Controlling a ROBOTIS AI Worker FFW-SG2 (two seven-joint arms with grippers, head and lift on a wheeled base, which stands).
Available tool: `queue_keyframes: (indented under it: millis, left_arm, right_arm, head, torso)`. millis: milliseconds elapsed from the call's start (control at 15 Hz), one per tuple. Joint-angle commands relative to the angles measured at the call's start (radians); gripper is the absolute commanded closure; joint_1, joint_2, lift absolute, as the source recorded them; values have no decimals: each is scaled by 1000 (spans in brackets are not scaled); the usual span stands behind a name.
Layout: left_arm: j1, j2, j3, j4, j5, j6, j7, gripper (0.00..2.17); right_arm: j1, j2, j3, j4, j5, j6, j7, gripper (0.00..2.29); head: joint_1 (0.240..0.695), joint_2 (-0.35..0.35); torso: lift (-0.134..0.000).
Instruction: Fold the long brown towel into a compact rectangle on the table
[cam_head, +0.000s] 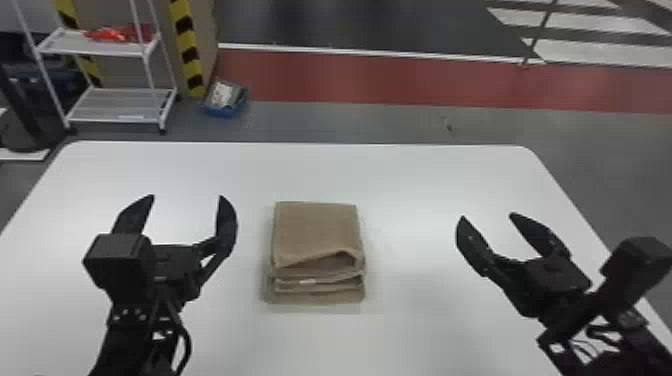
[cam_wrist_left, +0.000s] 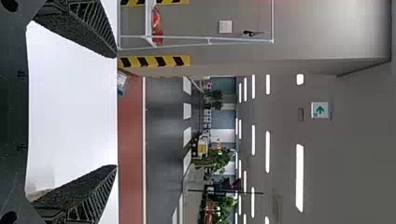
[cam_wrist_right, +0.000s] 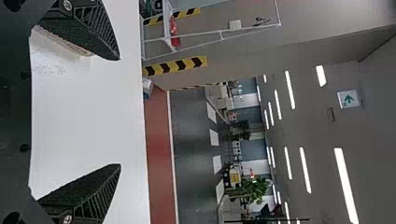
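The brown towel (cam_head: 316, 232) lies in a compact, layered rectangle near the middle of the white table (cam_head: 400, 320), its folded layers stacked toward the near side and a small gap under the top layer at the near right. Left of it, my left gripper (cam_head: 186, 197) stands open and apart from the cloth. My right gripper (cam_head: 486, 216) is off to the towel's right, also open with nothing held. In the left wrist view, the left gripper (cam_wrist_left: 116, 111) has its fingers wide apart; the right wrist view shows the right gripper (cam_wrist_right: 120, 112) spread likewise.
The table's far edge (cam_head: 300, 143) runs behind the towel. Beyond it on the floor are a white wheeled rack (cam_head: 117, 120) with red items, a blue bin (cam_head: 226, 111) and a post with yellow and black stripes (cam_head: 187, 50).
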Motion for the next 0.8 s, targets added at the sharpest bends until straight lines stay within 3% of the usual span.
queue_keyframes:
  millis: [0, 733]
  left_arm:
    - [3, 2, 0, -11, 4, 0, 0, 39]
    - [-2, 5, -3, -20, 12, 3, 0, 39]
  right_arm:
    - [8, 0, 2, -14, 4, 0, -1, 66]
    - [5, -1, 8, -17, 9, -16, -14, 60]
  head:
    - [695, -108]
    - [695, -108]
  torso:
    - [-124]
    - [-124]
